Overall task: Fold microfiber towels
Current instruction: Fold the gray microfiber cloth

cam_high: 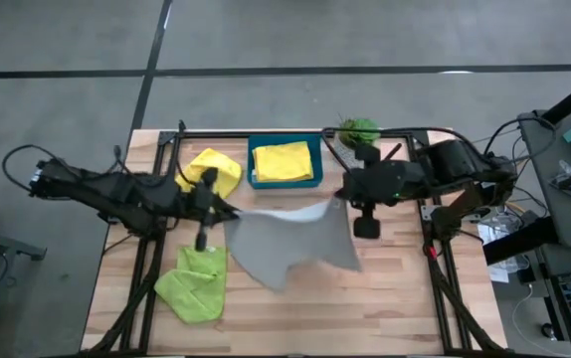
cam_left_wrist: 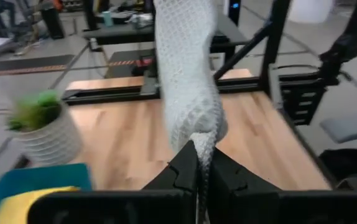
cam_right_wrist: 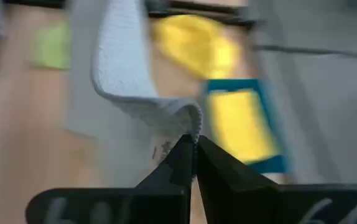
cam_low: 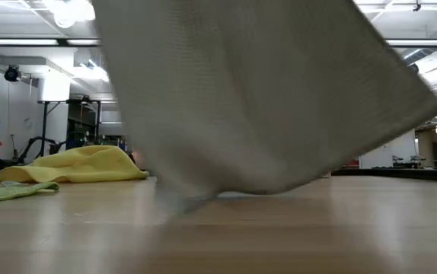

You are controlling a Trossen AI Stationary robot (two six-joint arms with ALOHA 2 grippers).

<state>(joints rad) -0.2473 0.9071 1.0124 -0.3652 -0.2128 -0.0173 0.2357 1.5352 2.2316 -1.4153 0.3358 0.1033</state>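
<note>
The grey towel point(cam_high: 290, 244) hangs between the two arms at the centre of the high view, stretched along a left-to-right line. The left gripper point(cam_high: 218, 211) pinches one top corner at centre-left, and the right gripper point(cam_high: 342, 202) pinches the other just right of centre. Both claws are pressed together on the cloth: the left wrist view shows the grey weave rising out of the shut fingers point(cam_left_wrist: 185, 174), and the right wrist view shows a folded edge caught at the tips of its fingers point(cam_right_wrist: 178, 165).

From the held edge the towel drops toward the lower part of the high view, its free edge uneven, with one lobe reaching lower left and another lower right. In the low view the cloth point(cam_low: 264, 91) fills most of the frame, and its lowest point seems to touch the wooden table point(cam_low: 317, 228), or nearly so.

The coming move probably turns on this: the held edge runs straight between the claws, and the loose body lies below both of them, so neither arm is clearly nearer.

The arms reach in from opposite sides, roughly level and facing each other.

Around them lie a lime green towel point(cam_high: 194, 282) at lower left, a yellow towel point(cam_high: 216, 171) above it, and another yellow towel point(cam_high: 284, 161) in the teal tray point(cam_high: 252, 167) at top centre.
</note>
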